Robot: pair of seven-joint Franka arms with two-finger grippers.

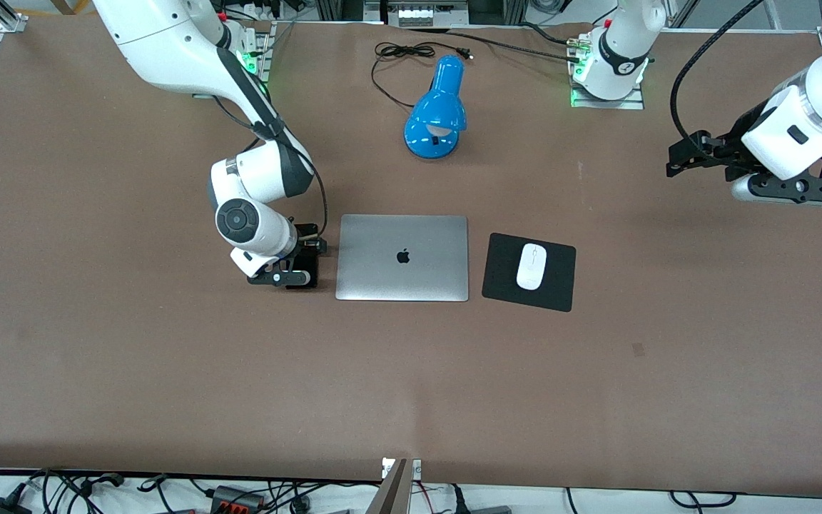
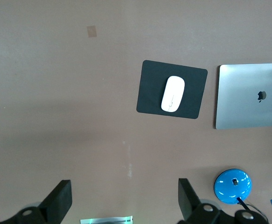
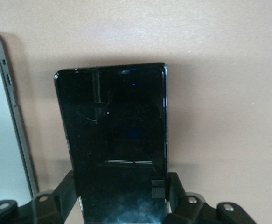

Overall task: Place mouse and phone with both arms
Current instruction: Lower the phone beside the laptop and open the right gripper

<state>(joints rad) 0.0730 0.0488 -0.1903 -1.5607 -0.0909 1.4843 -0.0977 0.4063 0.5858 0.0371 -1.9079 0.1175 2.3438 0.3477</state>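
Note:
The black phone [image 3: 112,135] lies flat beside the closed laptop, at its edge toward the right arm's end of the table. My right gripper [image 3: 119,196] is shut on the phone, one finger on each long side; in the front view the gripper [image 1: 302,263] hides most of the phone [image 1: 310,275]. The white mouse [image 1: 531,266] rests on the black mouse pad [image 1: 504,275] on the laptop's other flank, and it also shows in the left wrist view [image 2: 173,94]. My left gripper [image 1: 676,161] is open and empty, held high over bare table toward the left arm's end [image 2: 124,200].
A silver closed laptop [image 1: 382,250] sits mid-table between the phone and the mouse pad [image 2: 149,88]. A blue desk lamp [image 1: 436,114] with a black cord lies farther from the front camera than the laptop. Both arm bases stand along the table's back edge.

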